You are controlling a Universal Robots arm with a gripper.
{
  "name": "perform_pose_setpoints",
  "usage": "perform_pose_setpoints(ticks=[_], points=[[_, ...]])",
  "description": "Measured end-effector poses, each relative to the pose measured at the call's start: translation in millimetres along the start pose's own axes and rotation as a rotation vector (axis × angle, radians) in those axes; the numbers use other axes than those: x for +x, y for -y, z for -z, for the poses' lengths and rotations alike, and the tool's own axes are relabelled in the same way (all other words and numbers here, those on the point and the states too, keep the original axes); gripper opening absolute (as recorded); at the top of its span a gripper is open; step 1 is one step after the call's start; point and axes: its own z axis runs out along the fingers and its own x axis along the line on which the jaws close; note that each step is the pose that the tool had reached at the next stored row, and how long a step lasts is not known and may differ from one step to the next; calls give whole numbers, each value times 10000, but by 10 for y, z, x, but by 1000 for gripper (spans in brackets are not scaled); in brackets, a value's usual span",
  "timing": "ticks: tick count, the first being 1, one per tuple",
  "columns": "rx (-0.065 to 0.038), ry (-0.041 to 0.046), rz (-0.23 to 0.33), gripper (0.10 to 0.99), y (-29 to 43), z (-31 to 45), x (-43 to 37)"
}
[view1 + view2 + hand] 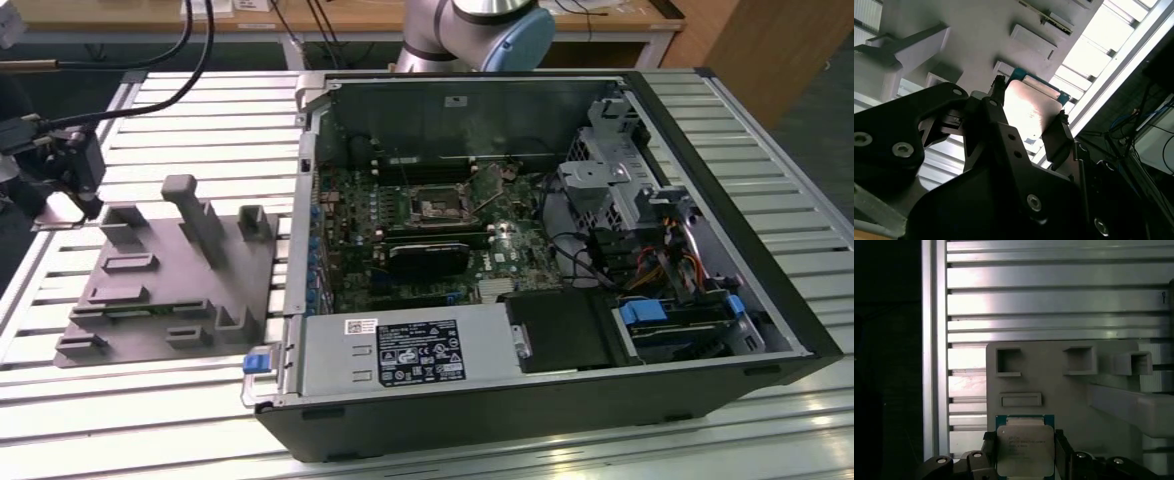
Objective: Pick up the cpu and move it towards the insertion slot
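Open computer case (534, 405) lies at the exterior view's right, with the grey fixture (147, 300) on its left. The gripper (1025, 456) sits at the fixture's far left corner, clamping the cpu (1025, 447) by opposite edges. The insertion slot (438, 208) is well apart, inside the case.

Exterior view: high, angled down on computer case (534, 230) and grey fixture (174, 270).
First wrist view: close, facing down on fixture.
Second wrist view: close, slanted past my fingers (1056, 137).
Shared in both wrist views: cpu (1025, 447), fixture.
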Motion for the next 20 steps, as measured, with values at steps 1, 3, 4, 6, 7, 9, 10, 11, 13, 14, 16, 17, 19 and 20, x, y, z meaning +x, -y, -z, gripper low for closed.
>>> perform_pose_setpoints(ticks=[1, 3, 4, 6, 7, 9, 10, 11, 13, 14, 16, 17, 19, 20], points=[[1, -1, 0, 545, -2, 14, 0], [0, -1, 0, 545, -4, 41, 0], [1, -1, 0, 545, -5, 54, 0], [0, 0, 0, 545, -8, 80, 1], [0, -1, 0, 545, -10, 95, 1], [0, -1, -1, 545, -14, 122, 1], [0, 0, 0, 545, -15, 136, 1], [0, 0, 0, 545, -17, 148, 1], [0, -1, -1, 545, -20, 179, 1], [0, -1, 0, 545, -22, 193, 1], [1, -1, 0, 545, -25, 221, 1], [0, 0, 0, 545, -26, 235, 1], [0, -1, -1, 545, -29, 263, 1], [0, -1, 0, 545, -31, 278, 1]])
